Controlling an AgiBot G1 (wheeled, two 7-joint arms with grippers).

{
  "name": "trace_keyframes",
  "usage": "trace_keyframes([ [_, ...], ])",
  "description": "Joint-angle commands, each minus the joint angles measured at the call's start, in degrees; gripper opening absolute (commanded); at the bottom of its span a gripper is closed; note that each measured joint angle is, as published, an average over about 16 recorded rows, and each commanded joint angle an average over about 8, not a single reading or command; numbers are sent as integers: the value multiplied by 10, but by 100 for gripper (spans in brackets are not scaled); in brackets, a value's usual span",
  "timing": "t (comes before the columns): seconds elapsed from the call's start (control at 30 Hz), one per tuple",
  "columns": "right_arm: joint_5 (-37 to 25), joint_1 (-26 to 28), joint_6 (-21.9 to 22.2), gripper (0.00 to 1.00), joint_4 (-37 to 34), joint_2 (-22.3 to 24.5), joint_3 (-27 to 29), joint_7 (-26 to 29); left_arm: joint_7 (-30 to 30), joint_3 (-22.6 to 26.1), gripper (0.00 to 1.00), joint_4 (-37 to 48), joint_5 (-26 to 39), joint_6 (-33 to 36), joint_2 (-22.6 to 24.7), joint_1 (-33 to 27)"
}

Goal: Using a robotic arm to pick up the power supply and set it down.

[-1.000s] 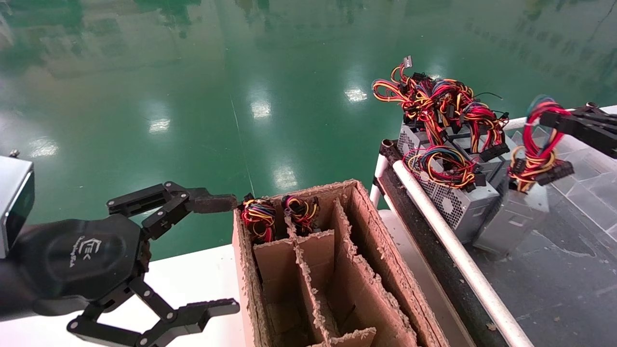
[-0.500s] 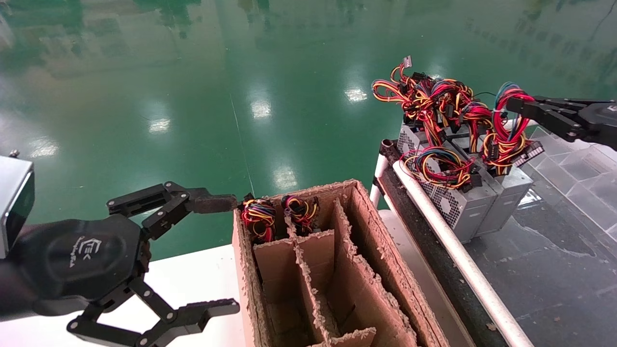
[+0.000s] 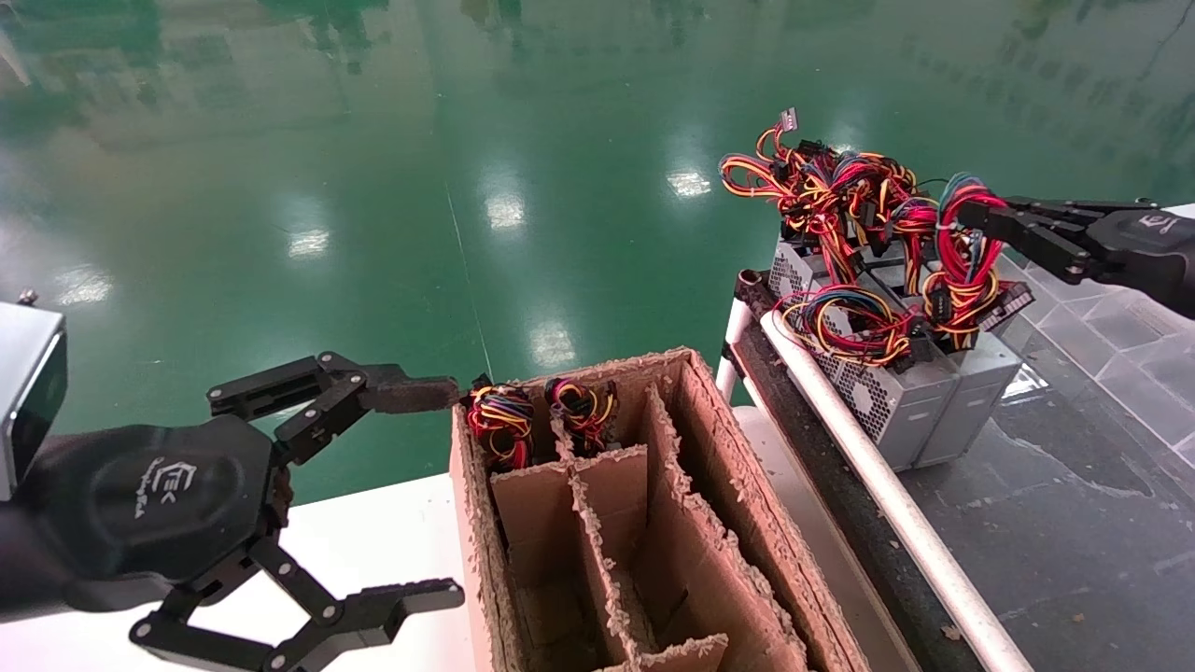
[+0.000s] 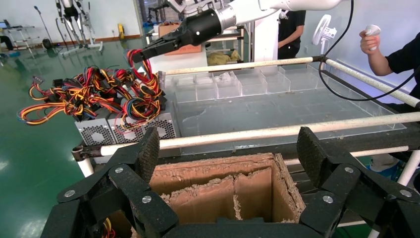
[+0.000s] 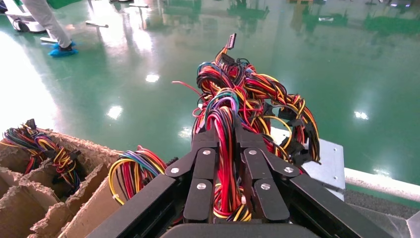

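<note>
We saw the right gripper [image 3: 976, 217] clamped on the tall loop of mostly red wires rising from the power supply [image 3: 971, 397], which stood on the dark table [image 3: 1055, 523] touching a perforated grey box [image 3: 878, 397] beside it. The left gripper [image 3: 425, 490] hung with its fingers spread wide just beside the divided cardboard box [image 3: 709, 523], which held two wire coils [image 3: 501, 422] in its far cells.

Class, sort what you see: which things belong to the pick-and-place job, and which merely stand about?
In the job:
- black two-finger right gripper, shut on wires
- slim grey metal power supply with red wire loop

Standing about:
- grey perforated boxes with tangled wires
- brown cardboard divider box
- open left gripper
</note>
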Motion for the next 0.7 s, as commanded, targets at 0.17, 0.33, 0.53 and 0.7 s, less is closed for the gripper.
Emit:
trace_keyframes([
  [0.17,-1,-3,1,100,-3,0,0,-1,0,0,100,0,0,0,0,0],
  [0.33,-4,-6,0,100,-3,2,-3,-2,0,0,100,0,0,0,0,0],
  [0.53,-5,-10,-2,100,-5,9,-4,-4,0,0,100,0,0,0,0,0],
  [0.7,1,-8,-10,100,-3,18,0,-8,0,0,100,0,0,0,0,0],
])
